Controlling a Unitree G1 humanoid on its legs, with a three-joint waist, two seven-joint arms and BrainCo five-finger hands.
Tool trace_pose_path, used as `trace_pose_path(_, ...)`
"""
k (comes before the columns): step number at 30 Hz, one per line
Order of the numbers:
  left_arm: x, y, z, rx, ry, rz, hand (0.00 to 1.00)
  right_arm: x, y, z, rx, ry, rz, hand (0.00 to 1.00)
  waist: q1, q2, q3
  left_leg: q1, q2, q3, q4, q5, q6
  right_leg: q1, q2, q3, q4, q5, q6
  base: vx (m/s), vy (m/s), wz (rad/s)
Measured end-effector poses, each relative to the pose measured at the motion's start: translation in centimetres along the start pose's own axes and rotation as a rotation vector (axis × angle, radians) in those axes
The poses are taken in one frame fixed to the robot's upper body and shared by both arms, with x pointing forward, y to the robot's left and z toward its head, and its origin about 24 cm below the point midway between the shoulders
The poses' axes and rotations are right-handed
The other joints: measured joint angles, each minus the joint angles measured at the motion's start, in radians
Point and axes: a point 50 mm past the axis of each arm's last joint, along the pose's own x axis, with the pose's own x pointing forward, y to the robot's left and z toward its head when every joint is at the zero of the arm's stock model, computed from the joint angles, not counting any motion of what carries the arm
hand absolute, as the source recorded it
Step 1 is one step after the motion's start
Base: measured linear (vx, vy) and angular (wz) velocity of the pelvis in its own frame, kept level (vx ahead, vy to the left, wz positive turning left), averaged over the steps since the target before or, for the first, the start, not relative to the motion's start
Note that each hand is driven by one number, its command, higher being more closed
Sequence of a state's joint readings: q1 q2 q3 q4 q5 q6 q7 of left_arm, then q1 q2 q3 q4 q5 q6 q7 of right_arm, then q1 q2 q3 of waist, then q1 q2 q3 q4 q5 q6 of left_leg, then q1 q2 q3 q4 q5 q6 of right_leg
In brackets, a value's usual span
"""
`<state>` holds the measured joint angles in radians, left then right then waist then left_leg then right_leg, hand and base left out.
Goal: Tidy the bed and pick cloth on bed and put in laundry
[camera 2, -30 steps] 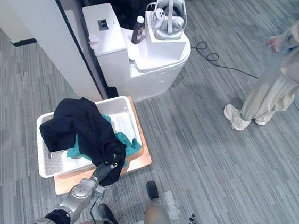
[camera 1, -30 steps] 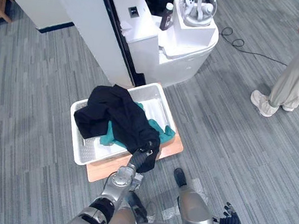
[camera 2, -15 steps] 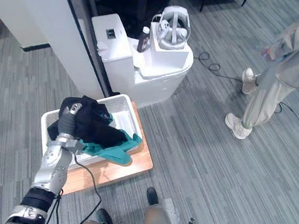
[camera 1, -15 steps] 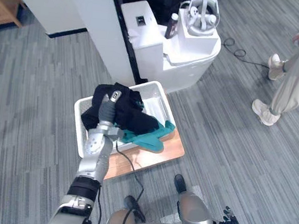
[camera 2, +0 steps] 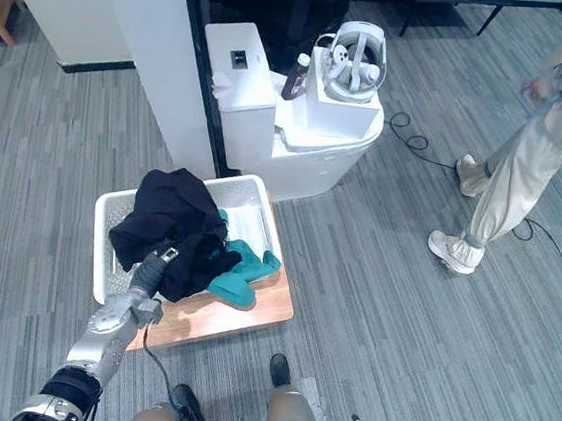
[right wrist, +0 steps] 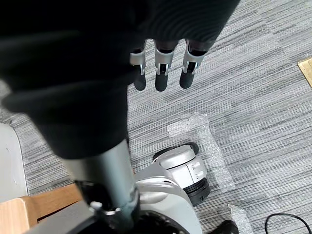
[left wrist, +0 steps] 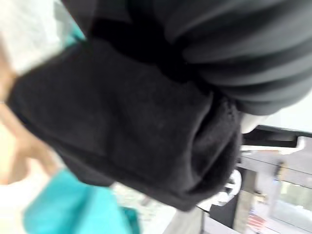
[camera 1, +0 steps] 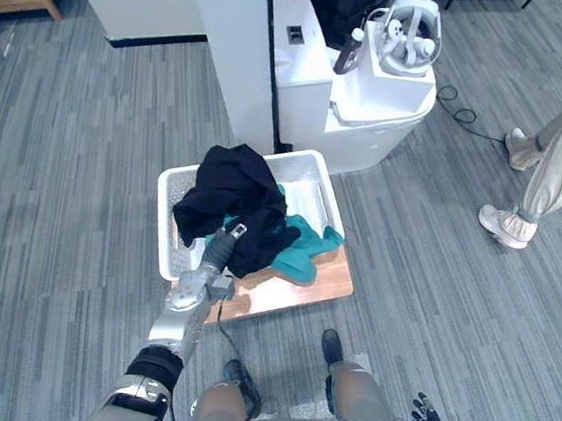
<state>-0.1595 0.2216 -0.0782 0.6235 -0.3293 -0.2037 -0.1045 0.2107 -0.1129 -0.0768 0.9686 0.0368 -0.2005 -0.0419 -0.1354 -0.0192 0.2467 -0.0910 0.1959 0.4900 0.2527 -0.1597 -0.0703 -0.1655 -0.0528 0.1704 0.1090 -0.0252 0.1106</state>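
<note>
Left hand (camera 1: 223, 247), back from the far side of the basket (camera 1: 316, 186) to its near edge, is buried in the black cloth (camera 1: 238, 191), so grip unreadable; cloth lies heaped in the basket, probably delivered; right hand (right wrist: 160, 68) hangs slack, empty.

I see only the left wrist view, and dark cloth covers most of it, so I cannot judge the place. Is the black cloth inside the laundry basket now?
Observer: Mostly. The black cloth is heaped in the white basket, with one fold draped over the near rim beside the left hand.
Operator: Is the teal piece fully inside?
Observer: No. The teal cloth spills over the basket's rim onto the wooden board under the basket.
Operator: What is the right hand doing?
Observer: The right hand hangs low above the carpet with its fingers straight, holding nothing.
</note>
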Motion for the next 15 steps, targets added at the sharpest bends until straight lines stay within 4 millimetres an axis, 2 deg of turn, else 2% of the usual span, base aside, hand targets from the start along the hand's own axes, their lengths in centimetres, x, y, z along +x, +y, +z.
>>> trace_pose_path(5, 0.1, 0.4, 0.3, 0.007, -0.039, 0.066, 0.00, 0.3, -0.4, 0.8, -0.021, -0.024, -0.003, 0.00, 0.001, 0.015, 0.037, -0.031, 0.009, -0.004, 0.032, -0.008, 0.005, -0.010, -0.001, 0.004, -0.013, 0.017, 0.001, -0.05, 0.006, -0.01)
trace_pose_path(12, 0.3, 0.8, 1.1, -0.002, -0.094, 0.126, 0.00, 0.6, -0.5, 1.6, -0.037, -0.050, 0.000, 0.00, -0.010, 0.016, 0.062, -0.036, 0.007, 0.002, 0.029, -0.005, 0.009, -0.015, -0.001, 0.009, -0.033, 0.035, -0.001, -0.02, 0.001, -0.04)
trace_pose_path(15, 0.6, 1.5, 2.2, -0.021, -0.146, 0.174, 0.00, 0.6, -0.5, 1.7, -0.036, -0.054, -0.001, 0.00, -0.009, 0.016, 0.062, -0.035, 0.003, 0.003, 0.017, 0.000, 0.009, -0.017, -0.002, 0.007, -0.034, 0.036, -0.002, 0.02, -0.002, 0.01)
